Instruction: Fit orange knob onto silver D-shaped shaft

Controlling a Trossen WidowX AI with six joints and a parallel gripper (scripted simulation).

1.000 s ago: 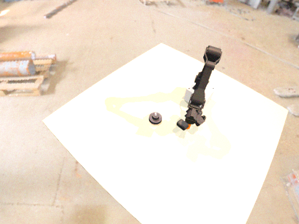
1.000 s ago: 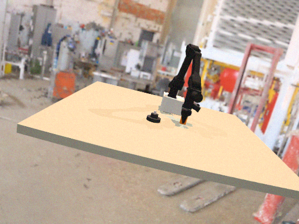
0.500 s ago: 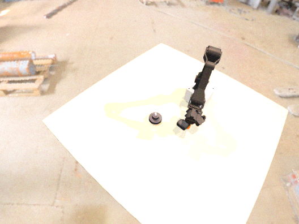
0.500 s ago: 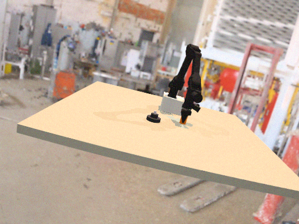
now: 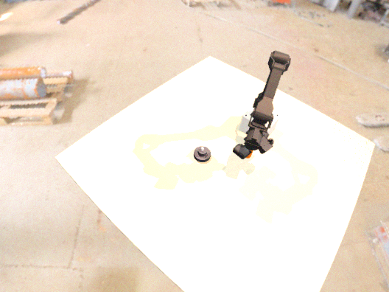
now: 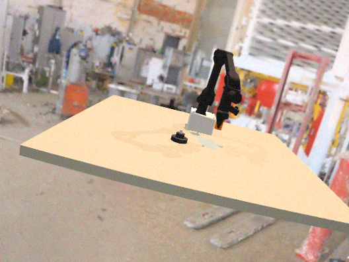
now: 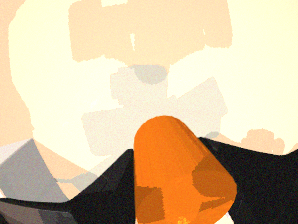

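Note:
The orange knob (image 5: 249,154) (image 6: 218,125) (image 7: 167,165) is held between the two black fingers of my gripper (image 5: 251,151) (image 6: 221,120) (image 7: 165,149), which is shut on it. The knob is off the table, at some height above its shadow. Its underside and the hole are hidden. The round black pedestal (image 5: 202,158) (image 6: 178,139) stands on the table with the small silver shaft (image 5: 202,148) (image 6: 181,131) upright at its centre. The gripper is to the right of the pedestal in the top and exterior views. The shaft's flat side is too small to make out.
The arm's pale base block (image 5: 244,124) (image 6: 201,124) stands beside the gripper, behind and to the right of the pedestal. The table top (image 5: 147,221) (image 6: 99,152) carries the arm's shadows. Its edges show in the top and exterior views.

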